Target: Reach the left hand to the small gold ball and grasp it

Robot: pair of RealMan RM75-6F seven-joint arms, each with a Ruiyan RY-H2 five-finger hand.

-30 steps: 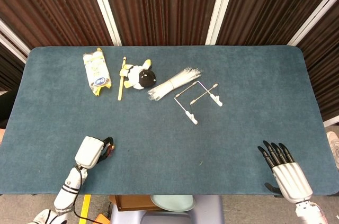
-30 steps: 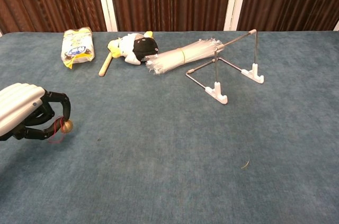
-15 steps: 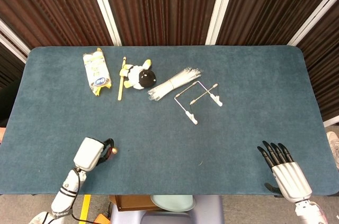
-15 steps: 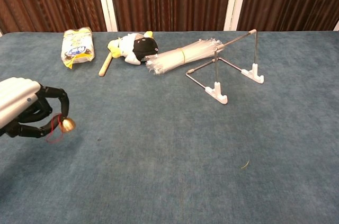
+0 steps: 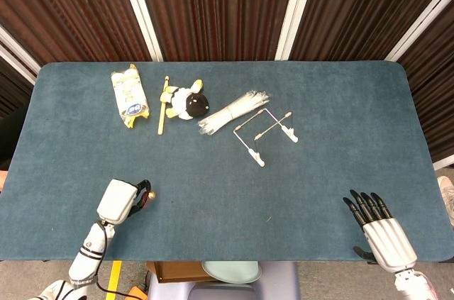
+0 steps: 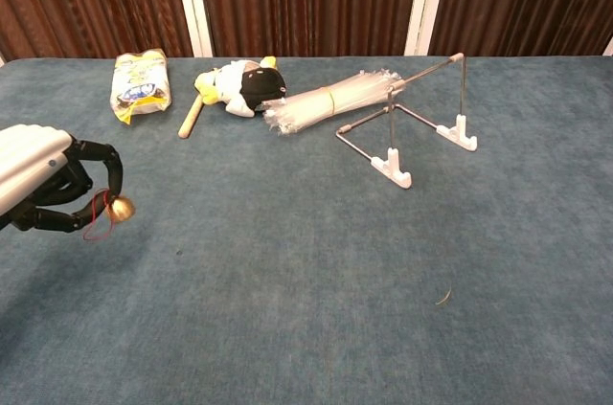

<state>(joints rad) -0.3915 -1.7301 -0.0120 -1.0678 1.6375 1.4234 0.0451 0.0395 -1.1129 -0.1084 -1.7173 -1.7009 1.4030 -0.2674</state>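
The small gold ball (image 6: 122, 207) with a red string hangs just above the blue cloth, pinched at the black fingertips of my left hand (image 6: 43, 182). In the head view the ball (image 5: 150, 194) shows at the tip of that hand (image 5: 119, 201), near the table's front left. My right hand (image 5: 381, 229) hovers at the front right corner with its fingers stretched flat and apart, holding nothing. The chest view does not show the right hand.
At the back left lie a yellow and white packet (image 5: 128, 96), a wooden stick (image 5: 164, 104), a plush toy (image 5: 188, 101) and a bundle of clear straws (image 5: 231, 110). A wire stand with white feet (image 6: 410, 124) sits near the middle.
My left hand has lifted the gold ball off the cloth and raised it slightly. The right hand has stayed where it was.
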